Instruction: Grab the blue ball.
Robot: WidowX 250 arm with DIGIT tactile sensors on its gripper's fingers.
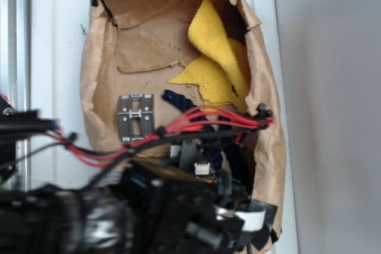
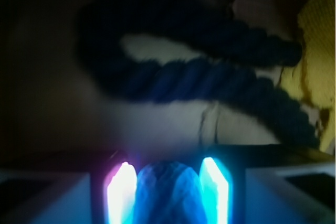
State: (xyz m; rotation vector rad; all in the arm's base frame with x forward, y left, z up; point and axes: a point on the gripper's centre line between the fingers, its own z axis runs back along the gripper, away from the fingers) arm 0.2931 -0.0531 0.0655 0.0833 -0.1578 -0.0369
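The blue ball shows in the wrist view. A dark navy twisted rope [image 2: 199,77] lies looped on the pale floor of the bag, and one stretch of it [image 1: 174,97] shows beside the yellow cloth. In the wrist view my gripper [image 2: 167,163] has its two glowing fingers [image 2: 122,190] pressed against the blue, strand-textured ball. In the exterior view my arm [image 1: 178,206] reaches into the bag's near end and hides the gripper.
A torn brown paper bag [image 1: 95,87] lies open on a white surface. Inside it are a grey metal plate [image 1: 136,117] and a crumpled yellow cloth [image 1: 217,57]. Red cables [image 1: 208,120] cross above the bag. The bag's walls stand close on both sides.
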